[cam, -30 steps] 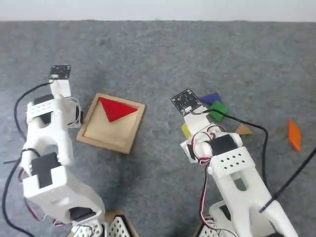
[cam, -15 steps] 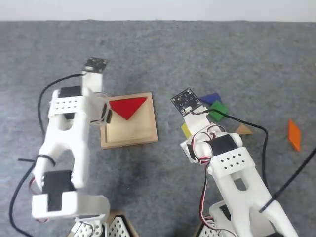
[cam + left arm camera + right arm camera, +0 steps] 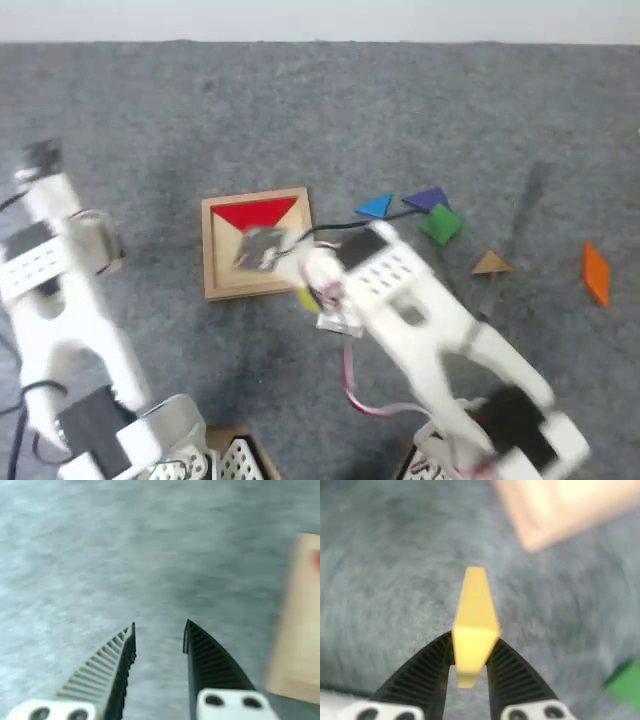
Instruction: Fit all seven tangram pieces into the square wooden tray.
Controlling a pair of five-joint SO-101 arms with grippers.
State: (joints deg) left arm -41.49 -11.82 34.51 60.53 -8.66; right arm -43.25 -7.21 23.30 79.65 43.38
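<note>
High view: swung across inside a second to the lower right corner of tray (image 3: 213, 275), right gripper (image 3: 470, 652), fingers clenched on yellow piece (image 3: 475, 615), placement apparently next; left gripper (image 3: 159, 630) pulled back far left, fingers released.

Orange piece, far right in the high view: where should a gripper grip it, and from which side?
Probably across the two long edges at mid-length, coming straight down. The orange piece lies flat on the grey mat, narrow and elongated, with nothing beside it to block a grip.
</note>
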